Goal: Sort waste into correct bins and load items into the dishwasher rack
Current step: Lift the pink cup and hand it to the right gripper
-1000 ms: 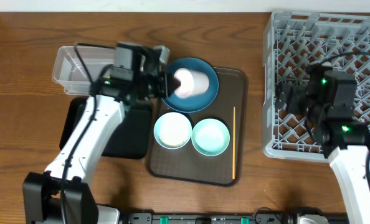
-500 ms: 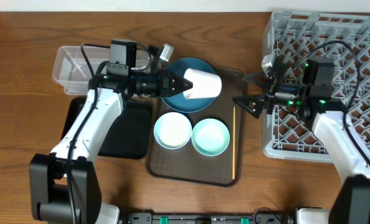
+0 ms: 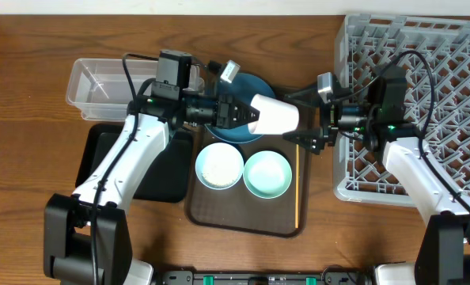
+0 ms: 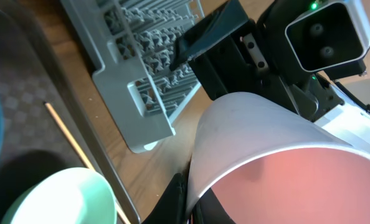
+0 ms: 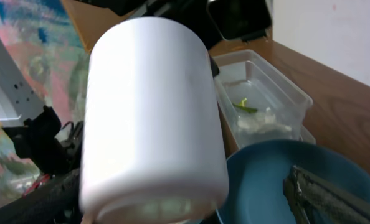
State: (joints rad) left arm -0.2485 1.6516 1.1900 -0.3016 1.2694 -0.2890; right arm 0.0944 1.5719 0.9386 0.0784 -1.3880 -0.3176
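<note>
My left gripper (image 3: pixel 247 115) is shut on the rim of a white cup (image 3: pixel 276 115) and holds it on its side above the brown tray, base pointing right. My right gripper (image 3: pixel 302 117) is open, its fingers either side of the cup's base; whether they touch it I cannot tell. The cup fills the left wrist view (image 4: pixel 260 143) and the right wrist view (image 5: pixel 151 106). The dark blue dish (image 3: pixel 236 133) lies under the cup. Two pale bowls (image 3: pixel 219 166) (image 3: pixel 267 174) and the wooden stick (image 3: pixel 297 178) lie on the tray. The clear tub (image 5: pixel 260 93) holds the yellow-green wrapper (image 5: pixel 246 106) and white tissue (image 5: pixel 260 124).
The grey dishwasher rack (image 3: pixel 425 95) stands at the right, close behind my right arm. The black tray (image 3: pixel 152 178) lies under my left arm, left of the brown serving tray (image 3: pixel 219 210). The clear tub (image 3: pixel 100 83) is at the back left.
My left gripper has carried the white cup to the right, still partly over the blue dish. My right gripper has swung left from the rack and now has its open fingers at the cup's base.
</note>
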